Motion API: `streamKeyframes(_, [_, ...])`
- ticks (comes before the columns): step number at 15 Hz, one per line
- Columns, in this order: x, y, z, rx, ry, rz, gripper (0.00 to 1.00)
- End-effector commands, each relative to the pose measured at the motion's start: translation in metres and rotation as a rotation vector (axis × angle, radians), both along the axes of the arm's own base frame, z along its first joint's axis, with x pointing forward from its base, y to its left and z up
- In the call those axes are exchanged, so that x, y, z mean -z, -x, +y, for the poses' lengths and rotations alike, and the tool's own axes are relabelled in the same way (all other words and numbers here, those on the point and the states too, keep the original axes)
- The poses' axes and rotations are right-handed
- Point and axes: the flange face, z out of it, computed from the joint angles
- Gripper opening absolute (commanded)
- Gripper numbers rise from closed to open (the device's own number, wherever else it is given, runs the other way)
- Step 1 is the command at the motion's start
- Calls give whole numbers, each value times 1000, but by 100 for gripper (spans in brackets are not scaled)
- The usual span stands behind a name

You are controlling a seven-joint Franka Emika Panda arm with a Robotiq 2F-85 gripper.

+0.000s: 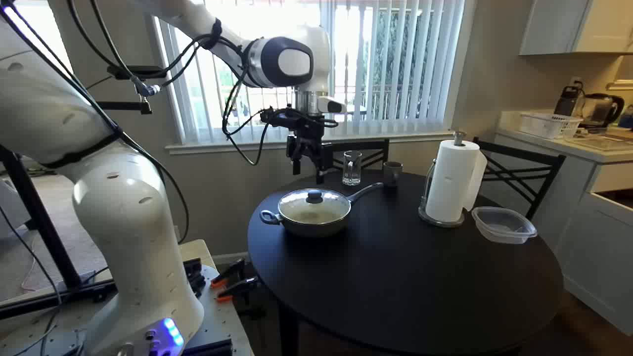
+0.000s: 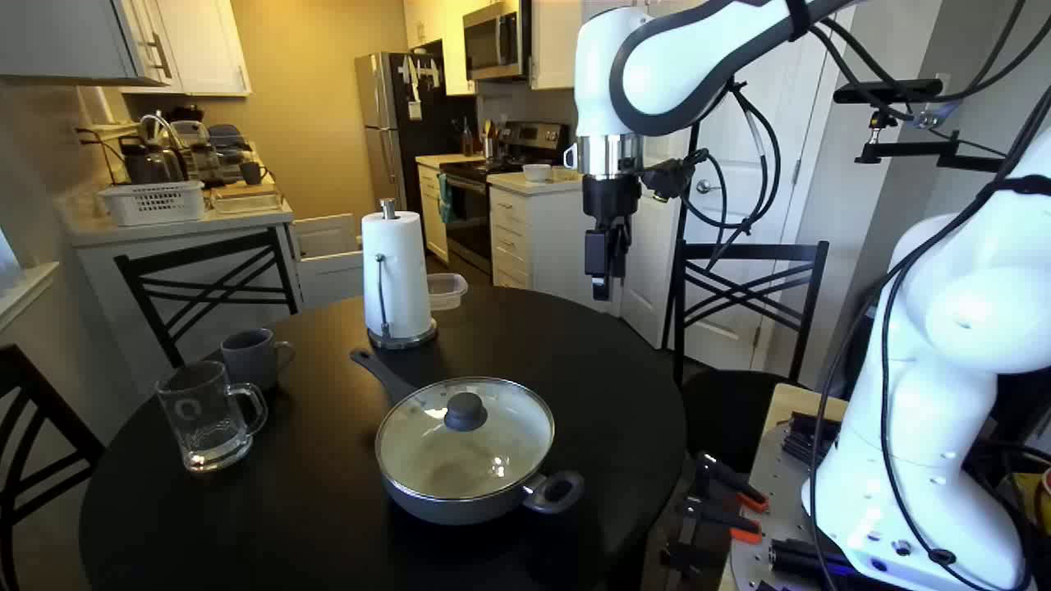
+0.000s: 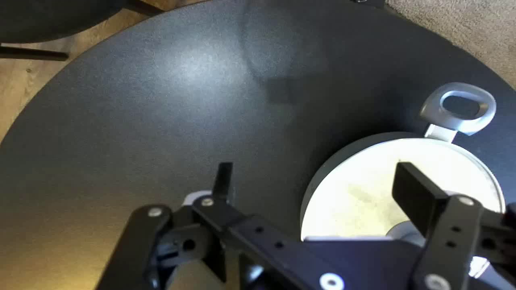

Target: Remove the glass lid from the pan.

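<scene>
Wrist view shows the pincer [image 3: 313, 177] spread wide and unladen, apart from the glass lid [image 3: 363, 201] on the pan [image 3: 329, 172].

2 exterior views across the same table [image 1: 420, 287], toward window [image 1: 400, 64] or refrigerator [image 2: 415, 156], and a nearer downward wrist view

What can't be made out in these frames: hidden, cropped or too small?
Wrist view: part of the knob and of the glass lid, behind the gripper.
An exterior view: plastic tub, partly behind the paper towel roll.
An exterior view: mark on the glass mug, too small and faint to read.
An exterior view: robot arm, cut off by the top and right edges.
</scene>
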Motion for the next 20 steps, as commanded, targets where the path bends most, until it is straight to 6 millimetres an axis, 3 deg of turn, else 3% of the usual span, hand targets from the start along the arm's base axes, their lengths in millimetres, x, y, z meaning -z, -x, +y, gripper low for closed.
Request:
streamKeyframes(1, [0,0,0,0,0,1,100])
streamKeyframes(9, [-6,-1,7,-21,-2,-8,100])
streamKeyframes(11, [-23,-4,46,-76,-10,-55,100])
streamKeyframes(15, [-49,12,161,-230,-20,-119,100])
streamKeyframes(17, [-48,21,216,-271,-2,-134,100])
streamKeyframes(20, [-32,23,265,-232,10,-170,100])
